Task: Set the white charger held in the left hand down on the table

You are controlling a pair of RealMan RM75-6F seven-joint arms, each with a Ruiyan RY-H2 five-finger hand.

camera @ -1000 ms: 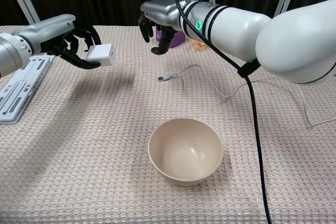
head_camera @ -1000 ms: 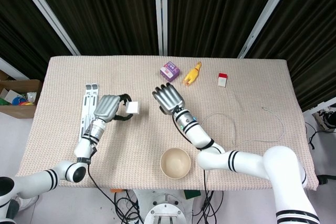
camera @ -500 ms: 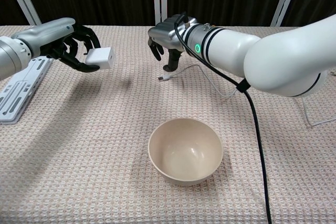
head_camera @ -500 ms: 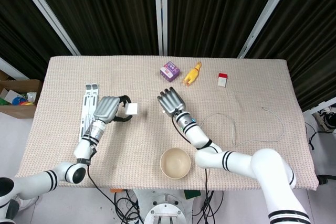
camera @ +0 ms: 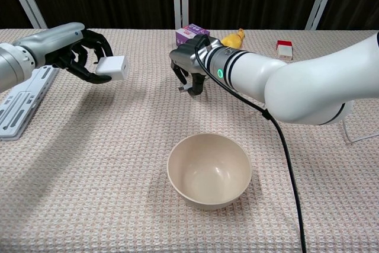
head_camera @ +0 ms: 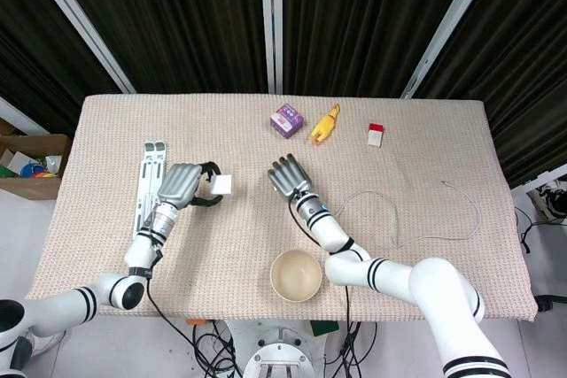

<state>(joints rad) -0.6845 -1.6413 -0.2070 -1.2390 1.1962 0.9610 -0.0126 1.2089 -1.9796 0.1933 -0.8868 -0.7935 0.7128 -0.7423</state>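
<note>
My left hand (head_camera: 182, 185) grips the white charger (head_camera: 222, 185), a small white cube, at its fingertips above the left half of the table (head_camera: 106, 130). In the chest view the charger (camera: 113, 67) hangs clearly above the cloth, sticking out to the right of the left hand (camera: 83, 51). My right hand (head_camera: 285, 177) is low over the table's middle, fingers pointing down and holding nothing. In the chest view the right hand (camera: 190, 69) covers the plug end of a white cable (head_camera: 390, 219).
A beige bowl (camera: 209, 170) stands near the front edge. A grey folding stand (head_camera: 147, 179) lies left of my left hand. At the back are a purple box (head_camera: 287, 119), a yellow chicken toy (head_camera: 324, 124) and a small red-and-white block (head_camera: 376, 135).
My right hand has dropped lower and drawn nearer, down to the cable's plug end. The left hand still holds the charger in almost the same place.
</note>
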